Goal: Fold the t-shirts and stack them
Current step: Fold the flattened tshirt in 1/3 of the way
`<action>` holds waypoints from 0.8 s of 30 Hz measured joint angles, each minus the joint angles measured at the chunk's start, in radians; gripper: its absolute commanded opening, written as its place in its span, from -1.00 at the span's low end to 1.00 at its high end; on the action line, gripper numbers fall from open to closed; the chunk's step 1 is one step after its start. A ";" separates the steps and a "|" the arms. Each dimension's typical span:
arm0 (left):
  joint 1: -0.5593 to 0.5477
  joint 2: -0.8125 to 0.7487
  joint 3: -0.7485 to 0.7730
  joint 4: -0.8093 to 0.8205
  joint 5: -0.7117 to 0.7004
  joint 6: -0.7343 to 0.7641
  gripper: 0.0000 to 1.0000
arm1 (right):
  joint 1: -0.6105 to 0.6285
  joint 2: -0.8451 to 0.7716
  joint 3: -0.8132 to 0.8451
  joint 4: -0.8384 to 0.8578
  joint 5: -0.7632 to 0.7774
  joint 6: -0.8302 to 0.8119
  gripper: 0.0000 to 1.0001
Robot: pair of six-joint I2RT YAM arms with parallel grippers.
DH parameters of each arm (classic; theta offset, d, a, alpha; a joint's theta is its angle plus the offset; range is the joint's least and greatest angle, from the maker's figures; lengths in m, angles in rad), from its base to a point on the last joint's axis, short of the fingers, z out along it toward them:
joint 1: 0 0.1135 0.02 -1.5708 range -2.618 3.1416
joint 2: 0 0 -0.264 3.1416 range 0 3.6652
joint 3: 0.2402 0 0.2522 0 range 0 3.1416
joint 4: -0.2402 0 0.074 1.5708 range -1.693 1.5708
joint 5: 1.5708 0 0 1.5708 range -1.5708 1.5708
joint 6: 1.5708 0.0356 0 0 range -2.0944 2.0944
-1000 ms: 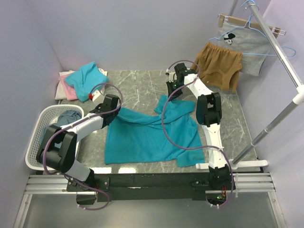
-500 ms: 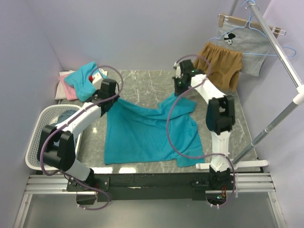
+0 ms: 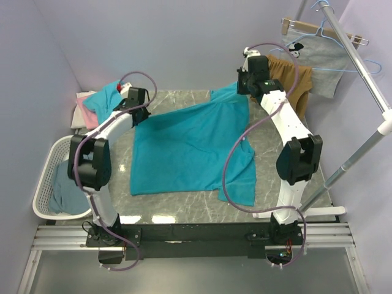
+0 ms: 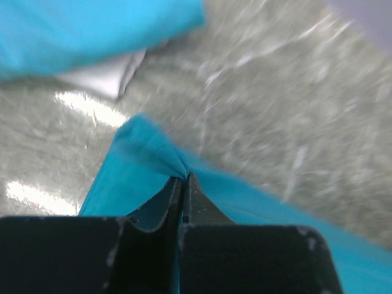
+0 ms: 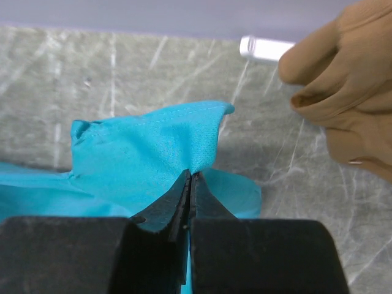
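Note:
A teal t-shirt lies spread over the middle of the marble table, its far edge lifted and stretched between my two grippers. My left gripper is shut on its far-left corner, near the back left. My right gripper is shut on its far-right corner, at the back right. A stack of folded tees, teal on top of pink and white, sits at the back left. A slate-blue tee lies in the basket.
A white laundry basket stands at the left edge. Tan-brown shorts and a grey printed garment hang from the rack pole at the right. The shorts show close to my right gripper in the right wrist view.
Both grippers have moved toward the back of the table with the teal t-shirt's corners, pulling its far edge out wide and flatter. The left arm has only partly cleared the basket.

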 measured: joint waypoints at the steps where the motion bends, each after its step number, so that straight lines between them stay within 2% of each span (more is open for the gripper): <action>1: 0.000 0.024 0.000 -0.007 0.006 0.002 -0.92 | 0.000 0.019 0.002 -0.001 0.002 0.000 -1.00; 6: 0.000 0.079 0.000 -0.027 0.024 0.015 -0.92 | -0.001 0.079 -0.012 -0.002 0.001 0.000 -1.00; 18: 0.005 0.087 0.056 -0.022 0.040 0.042 -0.92 | -0.002 0.050 -0.080 -0.001 -0.005 -0.001 -1.00; 22: 0.005 0.071 0.016 -0.014 0.060 0.036 -0.91 | -0.002 -0.060 -0.238 -0.001 -0.010 0.008 -1.00; 24: 0.005 0.030 -0.063 -0.022 0.072 0.022 -0.92 | -0.002 -0.135 -0.338 0.000 -0.013 0.022 -1.00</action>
